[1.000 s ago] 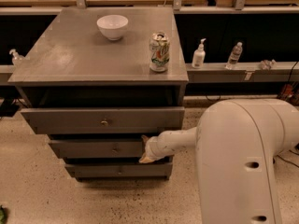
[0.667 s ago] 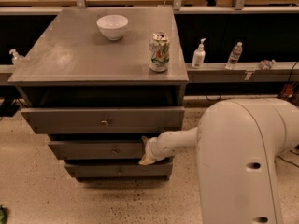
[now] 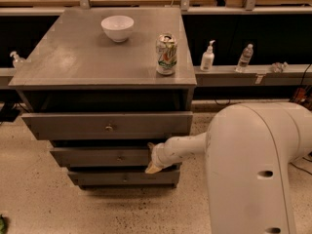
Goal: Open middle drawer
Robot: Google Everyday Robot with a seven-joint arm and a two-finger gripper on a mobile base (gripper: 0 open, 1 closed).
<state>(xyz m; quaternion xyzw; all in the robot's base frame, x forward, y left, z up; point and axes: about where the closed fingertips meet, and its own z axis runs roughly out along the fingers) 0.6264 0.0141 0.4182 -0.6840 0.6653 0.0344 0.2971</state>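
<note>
Reaching in from 3 o'clock, my claw point(image 3: 152, 162) sits at the 3 o'clock end of the middle drawer point(image 3: 97, 156), level with its front panel; whether it is parted or clamped on anything I cannot tell. I count three grey drawers in the cabinet point(image 3: 58, 67): the top drawer point(image 3: 73, 126) at 12 o'clock from mine juts furthest out, and the bottom drawer point(image 3: 112, 178) lies at 6 o'clock. One white bowl point(image 3: 117, 28) and one soda can point(image 3: 166, 53) stand on the cabinet top. Behind it are two pump bottles point(image 3: 207, 57) and one water bottle point(image 3: 244, 58).
</note>
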